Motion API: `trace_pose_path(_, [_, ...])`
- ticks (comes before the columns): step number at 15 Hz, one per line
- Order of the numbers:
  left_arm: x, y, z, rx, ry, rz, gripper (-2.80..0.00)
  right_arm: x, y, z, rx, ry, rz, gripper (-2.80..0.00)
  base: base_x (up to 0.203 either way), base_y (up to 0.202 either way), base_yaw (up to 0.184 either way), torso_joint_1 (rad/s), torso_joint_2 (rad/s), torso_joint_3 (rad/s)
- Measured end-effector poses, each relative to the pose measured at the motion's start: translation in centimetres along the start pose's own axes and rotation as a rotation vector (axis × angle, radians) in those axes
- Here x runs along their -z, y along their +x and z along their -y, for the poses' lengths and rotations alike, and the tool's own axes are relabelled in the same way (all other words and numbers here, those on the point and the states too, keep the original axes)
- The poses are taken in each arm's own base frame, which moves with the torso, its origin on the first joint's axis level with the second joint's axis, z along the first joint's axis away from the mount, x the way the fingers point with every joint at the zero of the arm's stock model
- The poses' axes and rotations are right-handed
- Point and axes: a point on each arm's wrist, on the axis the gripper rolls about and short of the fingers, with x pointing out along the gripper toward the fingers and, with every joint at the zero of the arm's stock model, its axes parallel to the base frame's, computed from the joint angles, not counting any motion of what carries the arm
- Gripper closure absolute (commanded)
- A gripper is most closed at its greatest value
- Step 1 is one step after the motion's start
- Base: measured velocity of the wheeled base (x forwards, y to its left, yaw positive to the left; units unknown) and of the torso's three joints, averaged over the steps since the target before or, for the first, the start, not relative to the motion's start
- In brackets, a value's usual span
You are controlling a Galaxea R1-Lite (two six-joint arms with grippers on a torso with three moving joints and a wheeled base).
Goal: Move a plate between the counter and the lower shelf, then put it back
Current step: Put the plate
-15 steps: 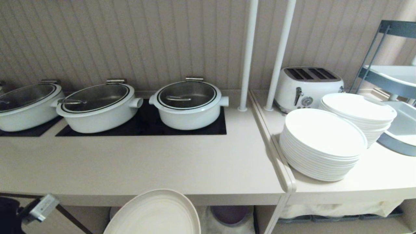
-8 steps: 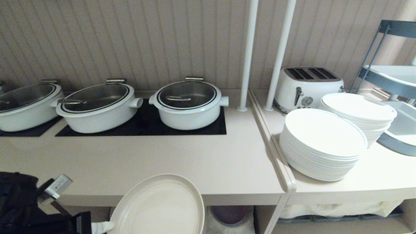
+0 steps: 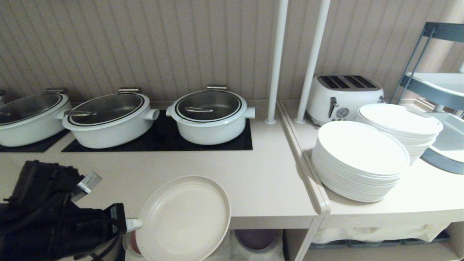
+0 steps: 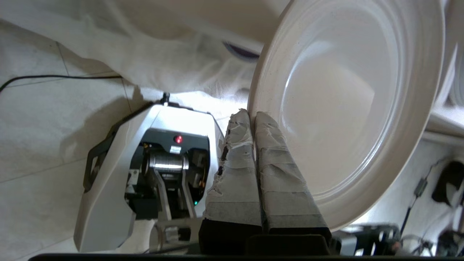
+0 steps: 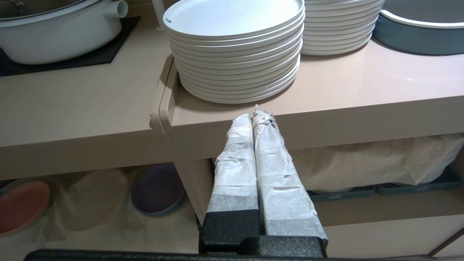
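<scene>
The left gripper (image 3: 134,224), w/ white taped fingers (image 4: 268,159), is pinching the rim of the small round cream plate (image 3: 185,217). Its fingers are squeezed tight on the plate's edge. The plate is hanging in the air, tilted, at the front edge of the long pale beige counter (image 3: 217,181), partly over it & partly over the gap below. Under it, the lower shelf w/ the white cloth (image 5: 108,214) is showing a pink plate (image 5: 21,204) & a purple plate (image 5: 157,190). The right gripper (image 5: 255,116) is sitting w/ fingers pressed together, holding nothing, near the stack of big shiny white plates (image 5: 235,54).
</scene>
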Motion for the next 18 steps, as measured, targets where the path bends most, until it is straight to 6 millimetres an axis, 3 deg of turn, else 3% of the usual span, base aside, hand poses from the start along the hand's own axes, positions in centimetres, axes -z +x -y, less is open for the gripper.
trace_pose_path(7, [-3.7, 3.2, -0.1, -0.064, -0.064, -0.001, 0.0, 0.0, 0.0, 0.0, -0.001, 0.0, 0.0, 0.0, 0.0, 0.0, 0.0, 0.0, 0.0, 0.0])
trace_pose_path(18, [-6.4, 7.0, -0.1, -0.101, -0.09, -0.033, 0.0, 0.0, 0.0, 0.0, 0.0, 0.001, 0.0, 0.0, 0.0, 0.0, 0.0, 0.0, 0.0, 0.0])
